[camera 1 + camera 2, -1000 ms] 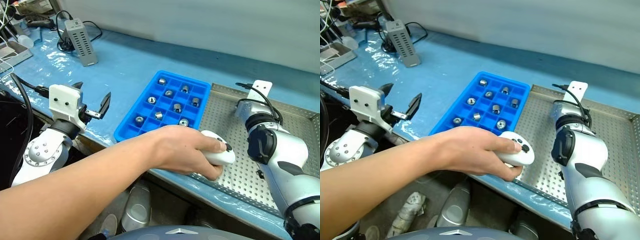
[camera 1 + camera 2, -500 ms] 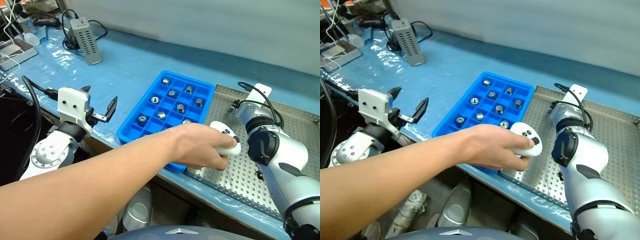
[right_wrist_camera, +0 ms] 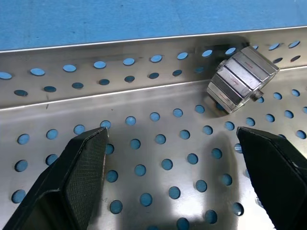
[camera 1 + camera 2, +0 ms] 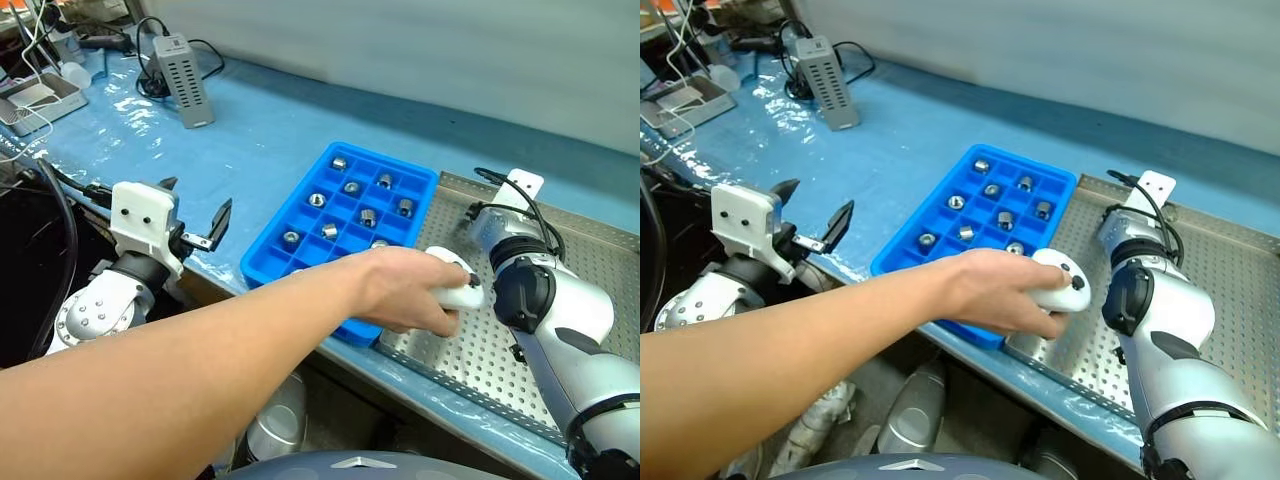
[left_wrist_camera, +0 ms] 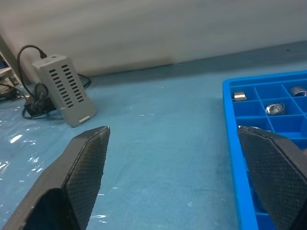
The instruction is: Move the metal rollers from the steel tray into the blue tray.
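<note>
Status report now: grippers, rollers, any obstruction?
Left gripper open beside blue tray. Right gripper open over steel tray. Rollers in blue tray. Person's hand across both trays.

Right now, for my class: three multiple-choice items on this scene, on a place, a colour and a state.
1. The right hand is over: A a sink; B the steel tray; C a shelf.
2. The controller that the person holds is: A white; B red; C green.
3. The left hand is: A shut on a cup; B shut on a cloth; C open, empty.
B: the perforated floor lies below it. A: its shell is white. C: nothing sits in its wide gap.
</note>
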Robot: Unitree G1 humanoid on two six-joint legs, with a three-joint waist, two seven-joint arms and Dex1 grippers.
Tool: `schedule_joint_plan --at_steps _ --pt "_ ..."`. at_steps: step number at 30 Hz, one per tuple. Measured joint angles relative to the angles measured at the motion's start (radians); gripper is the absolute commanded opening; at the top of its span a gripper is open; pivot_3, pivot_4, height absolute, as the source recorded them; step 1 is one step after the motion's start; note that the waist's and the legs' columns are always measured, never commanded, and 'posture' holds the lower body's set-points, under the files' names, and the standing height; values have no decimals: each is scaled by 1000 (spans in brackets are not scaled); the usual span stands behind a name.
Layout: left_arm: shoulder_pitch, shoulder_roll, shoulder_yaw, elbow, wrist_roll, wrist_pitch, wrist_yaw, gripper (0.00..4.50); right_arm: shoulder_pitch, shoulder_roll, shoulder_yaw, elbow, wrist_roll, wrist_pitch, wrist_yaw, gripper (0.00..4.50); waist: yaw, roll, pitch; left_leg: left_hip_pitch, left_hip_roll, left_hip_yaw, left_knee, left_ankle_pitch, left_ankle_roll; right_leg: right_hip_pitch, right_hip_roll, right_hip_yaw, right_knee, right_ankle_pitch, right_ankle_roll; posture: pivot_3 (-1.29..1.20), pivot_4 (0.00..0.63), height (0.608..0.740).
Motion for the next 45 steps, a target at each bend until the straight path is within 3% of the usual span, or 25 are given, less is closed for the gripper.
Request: schedule_joint_plan --at_steps 8,18,25,34,45 --pt "49 -20 12 -67 2 28 41 4500 -7 70 -26 -11 26 -42 157 4459 24 -1 0 4 0 -1 -3 0 0 1 1 2 0 0 0 1012 150 740" --pt "101 -39 37 -116 5 45 80 4500 -21 81 30 -5 -39 -30 209 4459 34 -2 0 7 0 -3 -6 -4 -6 -8 6 5 0 2 -3 1051 150 740" --pt "133 -43 42 -150 11 52 98 4500 -68 43 133 7 -147 -32 121 4459 53 -2 0 4 0 -5 -7 -4 -8 -9 9 6 -3 2 -3 1088 150 740" --pt "309 -51 75 -156 -6 -63 166 4500 -99 -39 213 7 -234 -19 16 4459 147 -2 1 4 0 -8 -7 -5 -8 -7 9 6 -4 1 -3 1142 150 740" --pt "464 43 76 -159 -88 -221 286 4500 -160 -73 247 7 -264 7 -118 4459 226 -1 1 4 -3 -15 -7 -5 -9 -5 9 4 -4 1 -2 1201 150 740"
